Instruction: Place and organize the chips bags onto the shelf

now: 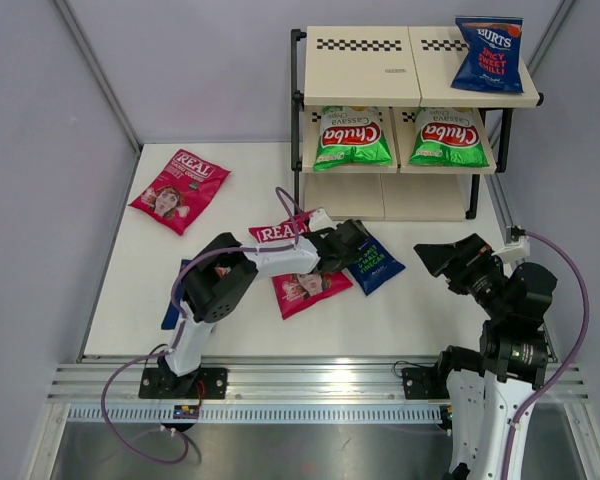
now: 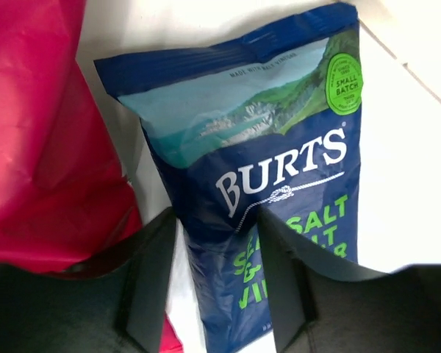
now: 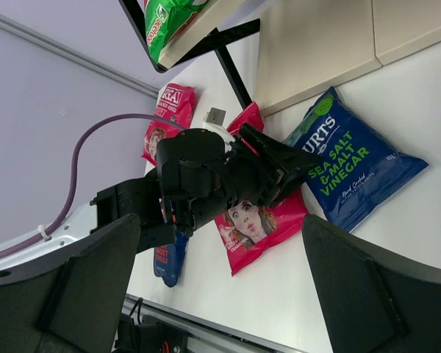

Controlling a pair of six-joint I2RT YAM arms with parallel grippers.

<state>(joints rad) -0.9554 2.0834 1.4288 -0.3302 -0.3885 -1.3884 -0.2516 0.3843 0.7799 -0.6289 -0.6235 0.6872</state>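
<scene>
The shelf (image 1: 365,65) stands at the back right. A blue BURTS bag (image 1: 488,55) stands on its top board, and two green Chuba bags (image 1: 352,138) (image 1: 447,140) stand on the middle board. On the table lie a pink REAL bag (image 1: 180,188) at the left, a second REAL bag (image 1: 305,290) under my left arm, a BURTS salt-and-vinegar bag (image 1: 375,262) (image 2: 279,147) and another BURTS bag (image 1: 172,305). My left gripper (image 1: 352,247) (image 2: 217,220) is open, with its fingers astride that salt-and-vinegar bag's left side edge. My right gripper (image 1: 440,258) (image 3: 220,220) is open and empty above the table.
The shelf's bottom board (image 1: 385,195) holds nothing visible. Grey walls close in the left, back and right. A metal rail (image 1: 310,385) runs along the near edge. The left arm's purple cable (image 1: 285,200) loops above the middle REAL bag.
</scene>
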